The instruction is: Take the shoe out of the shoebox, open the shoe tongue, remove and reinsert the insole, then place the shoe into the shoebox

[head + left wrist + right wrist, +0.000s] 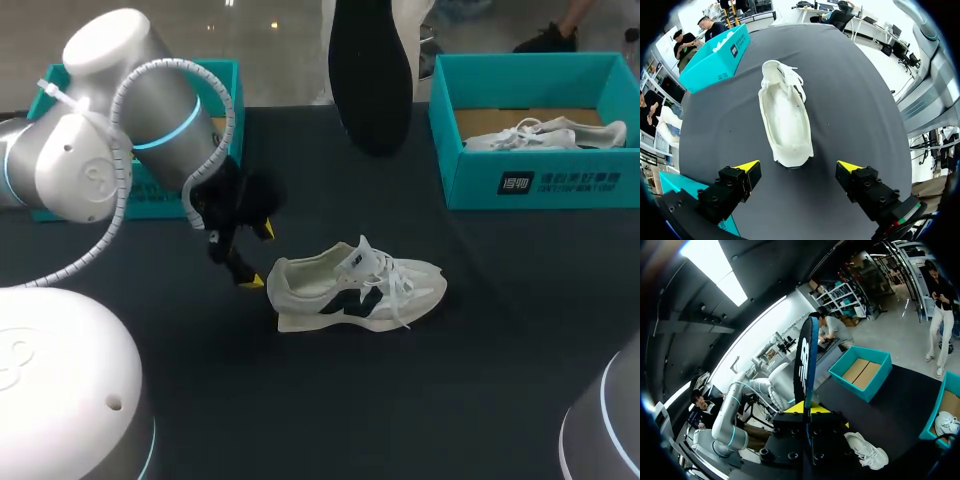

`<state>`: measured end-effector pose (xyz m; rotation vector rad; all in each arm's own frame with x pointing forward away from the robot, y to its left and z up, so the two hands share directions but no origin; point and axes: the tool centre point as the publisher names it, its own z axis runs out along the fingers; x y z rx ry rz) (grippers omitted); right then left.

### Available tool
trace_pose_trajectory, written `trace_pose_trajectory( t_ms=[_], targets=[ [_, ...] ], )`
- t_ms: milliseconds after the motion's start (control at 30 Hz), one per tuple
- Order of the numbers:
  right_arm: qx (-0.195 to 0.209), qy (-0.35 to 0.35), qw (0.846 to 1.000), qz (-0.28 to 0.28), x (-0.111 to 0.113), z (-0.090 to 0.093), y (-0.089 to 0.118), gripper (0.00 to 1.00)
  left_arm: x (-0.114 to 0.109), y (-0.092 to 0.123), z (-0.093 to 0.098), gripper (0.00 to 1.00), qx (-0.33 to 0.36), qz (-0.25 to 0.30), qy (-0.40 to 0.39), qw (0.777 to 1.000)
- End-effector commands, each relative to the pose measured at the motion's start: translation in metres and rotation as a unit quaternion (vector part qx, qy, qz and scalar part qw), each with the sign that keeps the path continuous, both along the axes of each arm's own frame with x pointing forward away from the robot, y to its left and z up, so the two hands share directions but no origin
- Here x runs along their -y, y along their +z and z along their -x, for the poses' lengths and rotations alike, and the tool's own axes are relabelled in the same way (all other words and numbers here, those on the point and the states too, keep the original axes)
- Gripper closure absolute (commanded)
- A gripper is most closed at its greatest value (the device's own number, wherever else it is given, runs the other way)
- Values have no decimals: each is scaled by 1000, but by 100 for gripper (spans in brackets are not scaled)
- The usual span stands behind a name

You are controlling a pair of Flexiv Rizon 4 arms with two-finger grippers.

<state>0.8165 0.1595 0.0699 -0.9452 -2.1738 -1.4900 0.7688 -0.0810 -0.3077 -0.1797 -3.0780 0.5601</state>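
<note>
Scene: dark table (330, 400). The left arm (110, 130) comes in from the far left and hides most of the teal shoebox (222, 78) behind it. The right wrist view shows that box empty, so it's likely where the shoe goes back. The second teal box (530, 170), far right, holds another pale shoe (545, 135), apparently not in play.

The white shoe (355, 290) sits mid table, out of the box, upright on its sole with the heel to the left. The left wrist view looks straight into its bare opening, so the insole is out.

The black insole (370, 75) hangs high over the far middle, clear of the shoe. The right gripper (807, 410) pinches it at one end, fingers closed on it.

The left gripper (258, 256) is just beside the heel, fingers spread wide and touching nothing. It's probably placed there to steady the shoe for reinsertion.
</note>
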Motion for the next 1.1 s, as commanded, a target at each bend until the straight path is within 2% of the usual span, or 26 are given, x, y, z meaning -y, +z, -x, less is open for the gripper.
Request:
trace_pose_trajectory(
  t_ms=[33,400,533,767,800,833,867,967,1100],
  targets=[
    [-1,0,1000,2,-1,-1,1,100,24,-5,-12,0,-2,-11,0,1000],
    [-1,0,1000,2,-1,-1,1,100,73,-35,-35,0,-17,-7,15,1000],
    [-1,0,1000,2,-1,-1,1,100,83,-49,-39,0,-21,-15,15,1000],
    [-1,0,1000,2,-1,-1,1,100,87,-67,-48,0,-30,-30,18,999],
    [-1,0,1000,2,-1,-1,1,100,87,-71,-48,52,-32,-32,18,999],
    [-1,0,1000,2,-1,-1,1,100,87,-73,-48,67,-32,-33,18,999],
    [-1,0,1000,2,-1,-1,1,100,86,-76,-46,100,-34,-35,16,999],
    [-1,0,1000,2,-1,-1,1,100,84,-79,-41,100,-33,-37,11,999],
    [-1,0,1000,2,-1,-1,1,100,78,-73,-29,100,-27,-32,-4,999]
  ],
)
